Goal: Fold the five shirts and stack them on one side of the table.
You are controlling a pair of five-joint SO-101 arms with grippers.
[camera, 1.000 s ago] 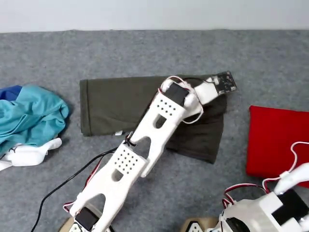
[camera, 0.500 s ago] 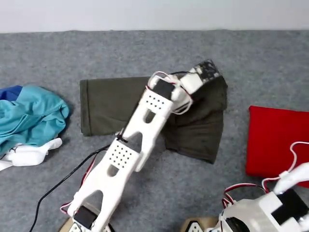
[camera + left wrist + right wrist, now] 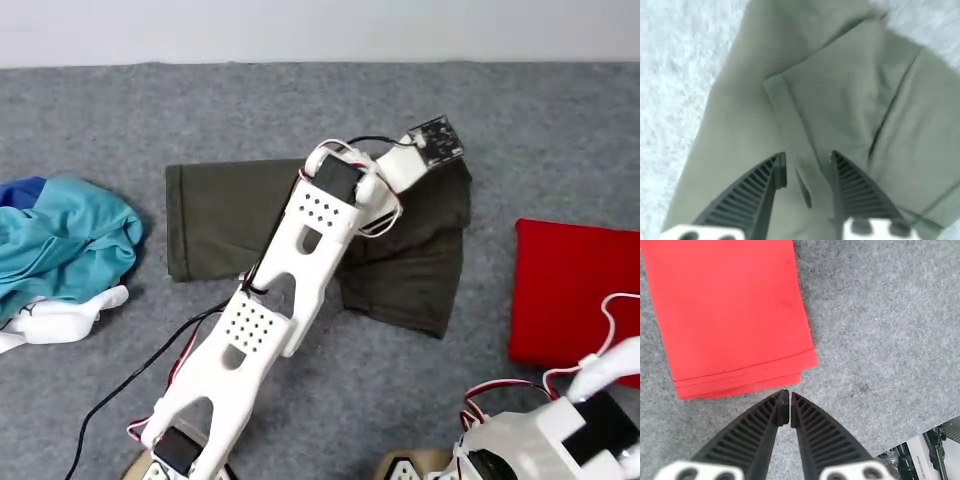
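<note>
The olive shirt (image 3: 225,215) lies spread flat near the middle of the grey table (image 3: 300,100), partly folded, with its right-hand part doubled over into a darker, thicker flap. The left arm (image 3: 300,260) stretches from the near edge diagonally across this shirt, its wrist ending over the shirt's far right corner. From that wrist, the left claw (image 3: 807,167) sits low over the olive cloth (image 3: 850,90) with its two fingers parted a modest way. A small crease of fabric lies in the gap between them, and I can't tell whether the tips press the cloth. The red shirt (image 3: 570,285) sits well apart at the right side of the table, folded into a neat rectangle. The right arm (image 3: 560,430) stays tucked at the near right corner. The right claw (image 3: 790,402) is pinched together with nothing in it, over bare table just beside the folded edge of the red shirt (image 3: 725,305). Over on the left side a teal shirt (image 3: 65,240) lies crumpled in a heap, with a white shirt (image 3: 60,320) bunched against its near edge.
</note>
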